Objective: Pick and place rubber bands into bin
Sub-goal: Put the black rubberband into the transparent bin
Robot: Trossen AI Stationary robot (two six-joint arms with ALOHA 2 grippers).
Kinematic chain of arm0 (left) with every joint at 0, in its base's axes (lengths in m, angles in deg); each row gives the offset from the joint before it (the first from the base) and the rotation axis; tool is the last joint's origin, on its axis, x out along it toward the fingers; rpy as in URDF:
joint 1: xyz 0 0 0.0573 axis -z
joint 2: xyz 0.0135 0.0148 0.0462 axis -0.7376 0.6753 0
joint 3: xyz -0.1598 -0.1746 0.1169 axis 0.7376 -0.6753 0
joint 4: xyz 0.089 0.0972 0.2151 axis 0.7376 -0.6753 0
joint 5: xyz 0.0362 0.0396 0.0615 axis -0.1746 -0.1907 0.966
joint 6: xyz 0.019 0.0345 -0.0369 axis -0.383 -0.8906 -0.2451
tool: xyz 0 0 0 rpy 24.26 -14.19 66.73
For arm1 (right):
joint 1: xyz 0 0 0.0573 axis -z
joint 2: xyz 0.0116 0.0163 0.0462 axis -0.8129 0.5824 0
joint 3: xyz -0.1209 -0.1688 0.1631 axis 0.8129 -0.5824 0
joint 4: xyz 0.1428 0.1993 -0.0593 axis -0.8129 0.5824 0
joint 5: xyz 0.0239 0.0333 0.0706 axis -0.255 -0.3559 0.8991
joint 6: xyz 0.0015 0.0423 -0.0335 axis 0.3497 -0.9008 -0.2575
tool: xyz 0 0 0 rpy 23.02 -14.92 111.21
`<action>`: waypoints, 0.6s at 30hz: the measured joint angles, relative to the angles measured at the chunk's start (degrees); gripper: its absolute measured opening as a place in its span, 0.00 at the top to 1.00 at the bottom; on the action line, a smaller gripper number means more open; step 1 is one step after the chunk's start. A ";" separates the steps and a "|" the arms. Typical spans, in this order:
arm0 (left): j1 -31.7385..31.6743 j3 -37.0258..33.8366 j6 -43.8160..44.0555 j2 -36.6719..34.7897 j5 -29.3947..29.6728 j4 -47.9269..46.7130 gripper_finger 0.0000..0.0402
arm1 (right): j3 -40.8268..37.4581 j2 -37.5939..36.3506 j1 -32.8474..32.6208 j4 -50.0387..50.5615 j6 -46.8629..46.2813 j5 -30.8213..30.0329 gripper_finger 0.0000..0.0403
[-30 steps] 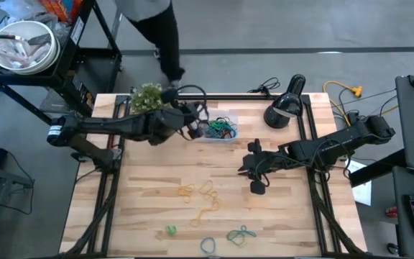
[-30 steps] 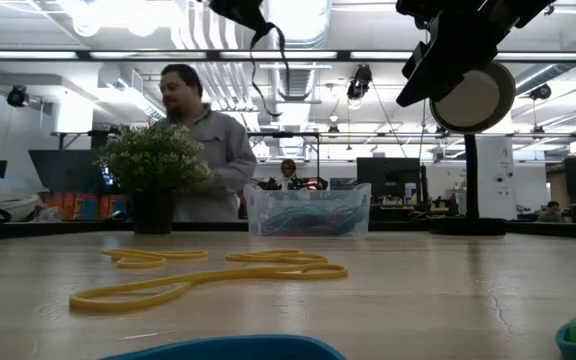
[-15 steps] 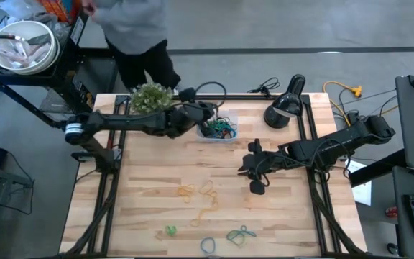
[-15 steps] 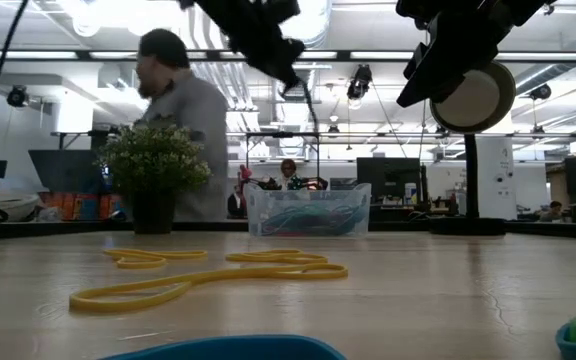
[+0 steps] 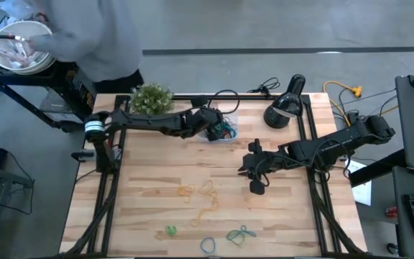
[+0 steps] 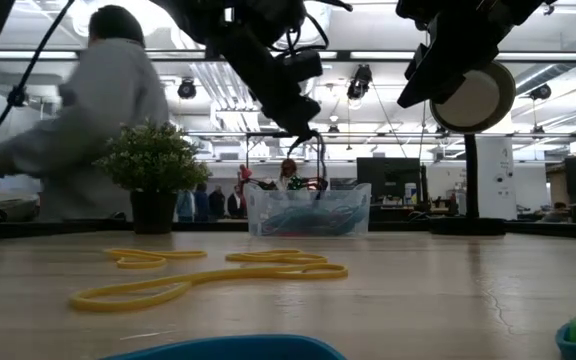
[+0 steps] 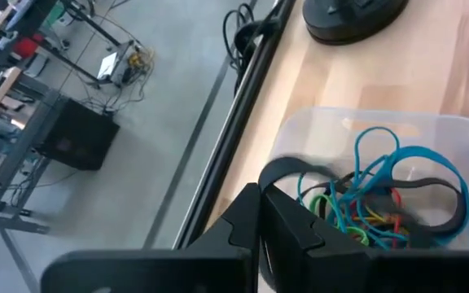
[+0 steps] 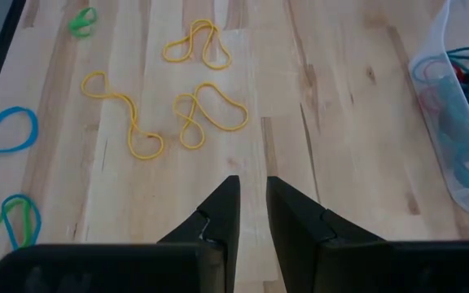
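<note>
The clear plastic bin [image 5: 221, 132] is sitting near the far edge of the wooden table [image 5: 149, 194], between the small potted plant [image 5: 150, 98] and the black desk lamp [image 5: 284, 106], and it is holding a tangle of rubber bands [image 7: 381, 203] in blue, green, red, orange and black. The left gripper [image 5: 210, 124] is hanging directly over the bin with its fingers pressed together, and a black rubber band [image 7: 287, 169] is looping out from between their tips down toward the pile in the bin; in the low view the band [image 6: 318, 165] is dangling just above the bin's rim [image 6: 308, 188]. The right gripper [image 5: 254, 173] is hovering over the middle of the table, well apart from the bin, its fingers standing slightly parted with nothing between them. Loose bands are lying on the wood nearer the front edge: three yellow ones [image 8: 206, 106] clustered together, a small green one [image 8: 80, 20], a blue loop [image 8: 6, 130] and a blue-and-green pair [image 8: 10, 220]. Beyond the table, a person in a grey top [image 5: 85, 36] is bending over a white bucket [image 5: 16, 44] on a side cart.
</note>
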 joint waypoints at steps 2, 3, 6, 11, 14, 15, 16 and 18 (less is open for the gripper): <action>-0.11 -0.01 0.00 0.15 -0.01 -0.08 1.00 | 0.00 0.02 0.00 0.04 -0.12 0.00 0.85; -0.17 0.00 0.00 0.16 -0.02 -0.21 1.00 | 0.00 0.02 0.00 0.07 -0.12 0.02 0.85; -0.63 0.25 0.00 0.16 -1.90 -1.76 1.00 | 0.00 0.01 0.00 0.07 -0.12 0.02 0.85; -1.27 0.25 1.72 0.14 -6.11 -5.88 0.95 | 0.00 0.00 0.00 0.04 -0.12 0.02 0.85; -1.55 0.25 3.59 0.16 -7.61 -8.09 0.88 | 0.00 0.00 0.00 0.01 -0.12 0.01 0.85; -1.66 0.25 4.44 0.15 -8.34 -8.69 0.85 | 0.00 0.01 0.00 -0.02 -0.12 0.02 0.85; -1.76 0.27 4.81 0.16 -8.79 -9.07 0.82 | 0.00 0.02 0.00 -0.02 -0.12 0.02 0.85; -1.88 0.28 6.03 0.15 -9.31 -9.23 0.77 | 0.00 0.02 0.00 -0.04 -0.10 0.00 0.85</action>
